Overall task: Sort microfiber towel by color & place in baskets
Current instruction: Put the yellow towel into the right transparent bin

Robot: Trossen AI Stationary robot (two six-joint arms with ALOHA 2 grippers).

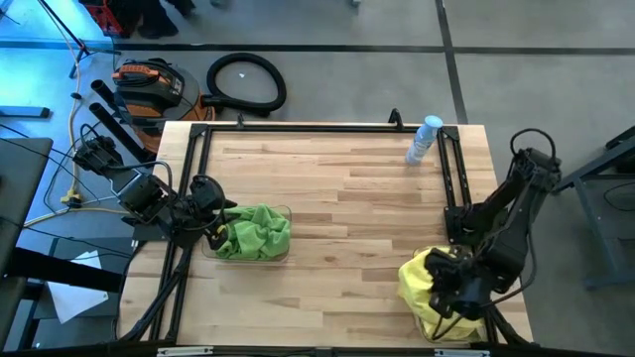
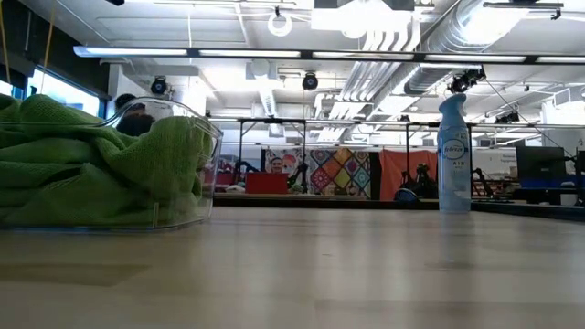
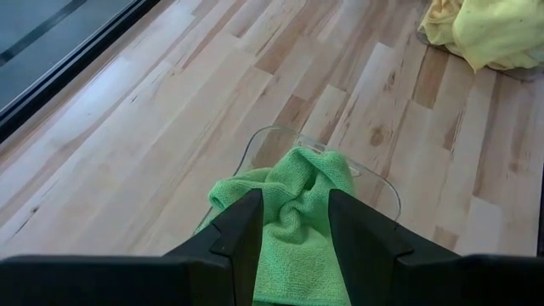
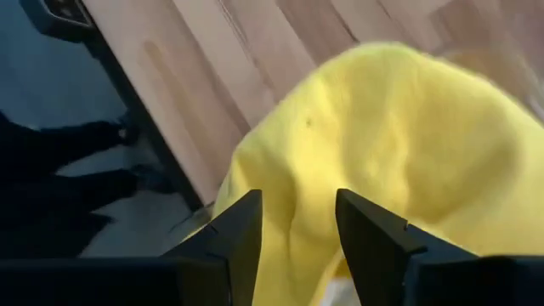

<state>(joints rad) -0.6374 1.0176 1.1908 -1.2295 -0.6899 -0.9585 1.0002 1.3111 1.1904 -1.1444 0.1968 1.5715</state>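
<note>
Wooden tabletop (image 1: pixel 337 198), with both your arms over their bins.

Your right gripper (image 4: pixel 296 234) moves with fingers apart just above the yellow towels (image 1: pixel 427 283) heaped at the near right corner, nothing between them. Your left gripper (image 3: pixel 293 234) sits at the left edge, fingers apart above the green towels (image 1: pixel 256 233) piled in their clear basket (image 2: pixel 208 174). A spray bottle (image 1: pixel 424 140) stands at the far right.

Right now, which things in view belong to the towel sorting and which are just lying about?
Job:
- green towels in the left clear basket
- yellow towels by the right gripper
- left gripper at the green pile

Lying about:
- spray bottle
- black hose on the floor
</note>
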